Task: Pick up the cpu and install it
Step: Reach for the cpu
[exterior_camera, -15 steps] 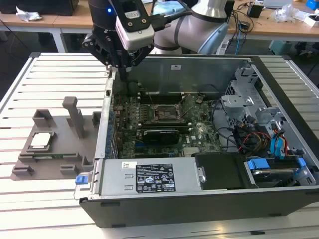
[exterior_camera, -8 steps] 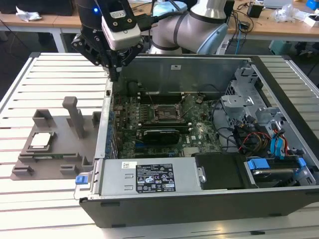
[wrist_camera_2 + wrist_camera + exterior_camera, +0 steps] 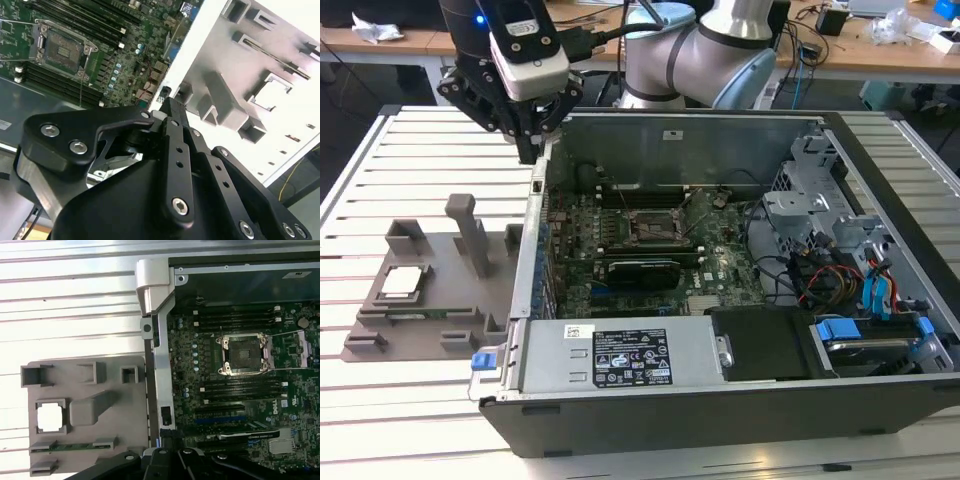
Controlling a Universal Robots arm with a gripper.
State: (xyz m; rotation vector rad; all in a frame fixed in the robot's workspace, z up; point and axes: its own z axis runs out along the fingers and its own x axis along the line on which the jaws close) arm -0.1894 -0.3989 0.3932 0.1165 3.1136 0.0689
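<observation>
Silvery-grey cpu [image 3: 402, 283] seated flat in a square recess of the grey fixture tray [image 3: 440, 252]. The tray lies on the slatted metal worktop [image 3: 430, 150], just beside the open computer case [image 3: 720, 425], on the exterior view's left. The black gripper [image 3: 529, 152] hangs above the case's far corner, over the seam between the tray and the motherboard [image 3: 720, 270], and well apart from the chip. Its jaws appear drawn together to a point, with nothing between them.

In the first wrist view the cpu [image 3: 50, 417] shows pale and untouched in its recess. The socket [image 3: 243, 355] on the board shows a dark, bare bed with no chip in it.

Judged stage: step 1 of 2, the approach to the pick — neither lifting nor installing has begun.

Judged requirement of the pick: jaws spread wider than the chip, centred over the recess and lowered squarely, so that the pads meet 2 opposite edges. The recess walls look close — a tilted lift could catch the chip on them.
</observation>
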